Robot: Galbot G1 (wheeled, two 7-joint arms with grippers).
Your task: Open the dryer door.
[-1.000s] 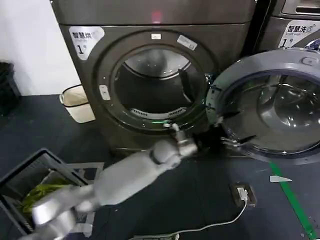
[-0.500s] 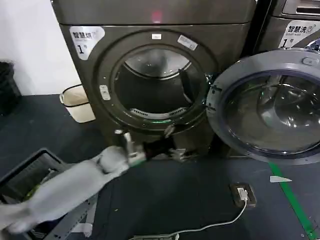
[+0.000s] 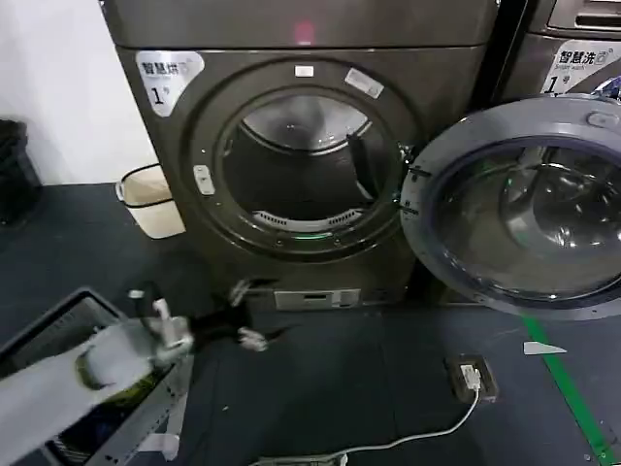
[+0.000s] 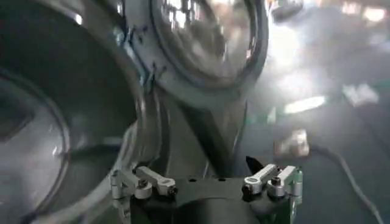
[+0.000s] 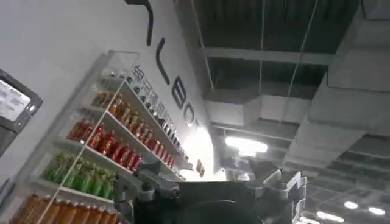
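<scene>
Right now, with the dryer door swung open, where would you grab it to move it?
Probably the grey rim of the dryer door, on its free edge at the far right, away from the hinges; the bulging glass gives no hold.

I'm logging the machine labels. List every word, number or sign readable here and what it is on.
"智慧烘" over "1", then a small character too small to read: white sticker on the dryer, upper left of its opening.
"智慧洗" over "1": white sticker on the neighbouring machine.
Small white labels on the drum ring: too small to read.
Large dark letters on the wall, right wrist view: cut off, not readable.
</scene>
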